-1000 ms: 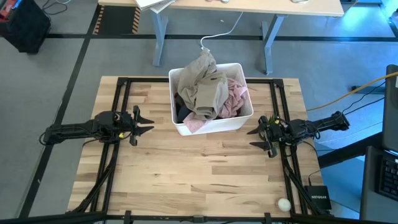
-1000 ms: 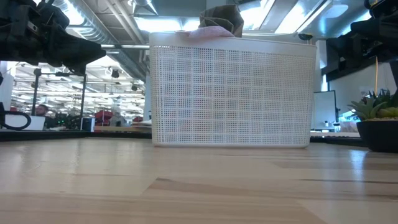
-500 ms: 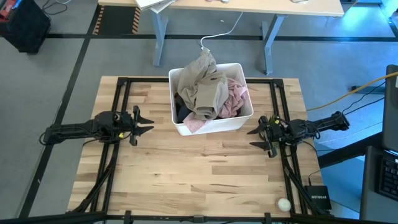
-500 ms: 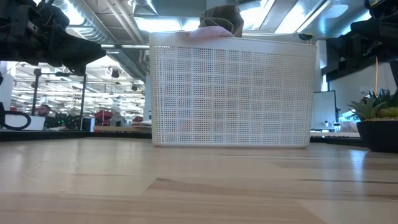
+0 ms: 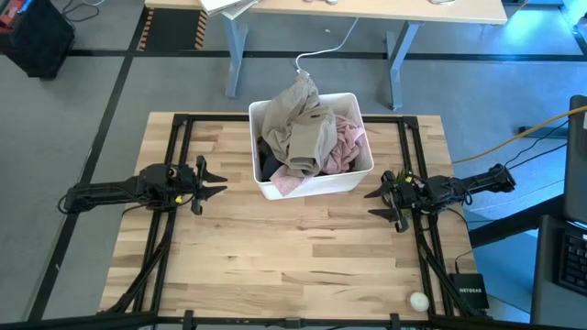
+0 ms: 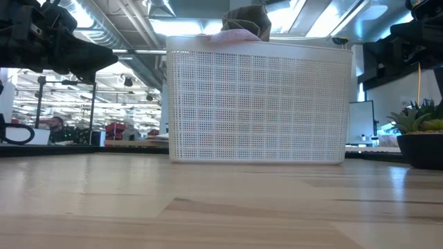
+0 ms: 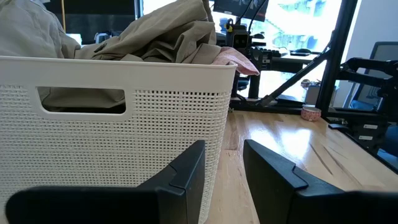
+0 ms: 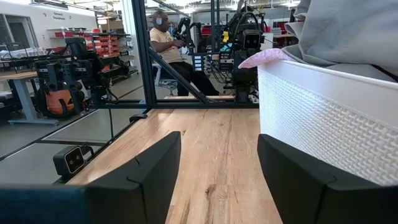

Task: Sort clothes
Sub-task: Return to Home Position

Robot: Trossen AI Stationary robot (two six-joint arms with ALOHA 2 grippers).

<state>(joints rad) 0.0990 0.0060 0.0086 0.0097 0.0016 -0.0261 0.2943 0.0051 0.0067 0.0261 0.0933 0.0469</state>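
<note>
The clothes (image 5: 307,137), a khaki, pink and dark heap, sit piled in the white bin (image 5: 316,187) at the desk's far middle, between my left tool (image 5: 213,183) and right tool (image 5: 378,202), both spread, empty, about equally near, pointing inward.

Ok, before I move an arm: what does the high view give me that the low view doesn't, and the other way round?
Only the high view shows both grippers, open and empty: the left gripper left of the white perforated plastic bin, the right gripper to its right, plus a dark garment inside, and a small white ball at the table's near right corner. Only the low view clearly shows a potted plant. Both show the bin, the pale pink garment and the khaki-beige fabric garment piled above its rim.
</note>
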